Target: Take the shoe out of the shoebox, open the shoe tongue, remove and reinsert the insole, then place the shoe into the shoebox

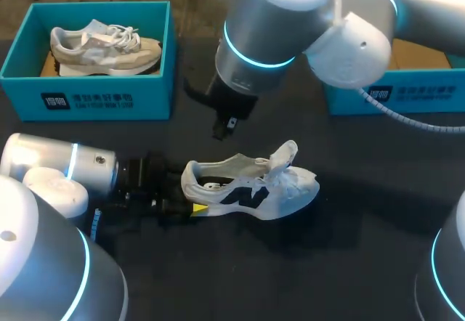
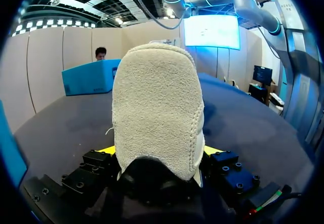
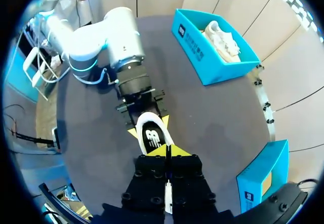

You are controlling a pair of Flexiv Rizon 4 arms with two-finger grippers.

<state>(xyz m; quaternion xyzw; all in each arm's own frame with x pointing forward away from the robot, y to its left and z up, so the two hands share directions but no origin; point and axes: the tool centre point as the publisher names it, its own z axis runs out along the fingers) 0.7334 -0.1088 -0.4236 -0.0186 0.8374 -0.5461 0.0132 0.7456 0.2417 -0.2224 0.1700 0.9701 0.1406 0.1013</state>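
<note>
A white shoe [image 1: 251, 187] with a black logo stands on its sole in the middle of the dark table, its tongue standing up. My left gripper [image 1: 195, 203] comes in low from the left, its fingers wide apart and pressed on both sides of the shoe's heel [image 2: 157, 107]. My right gripper [image 1: 227, 127] hangs above the heel end, clear of the shoe. In the right wrist view the right gripper [image 3: 167, 152] has its yellow tips pressed together with nothing between them, and the shoe [image 3: 152, 135] lies below.
A teal shoebox [image 1: 94, 99] at the back left holds a beige shoe [image 1: 102, 45]. A second teal box [image 1: 414, 96] stands at the back right, partly hidden behind my right arm.
</note>
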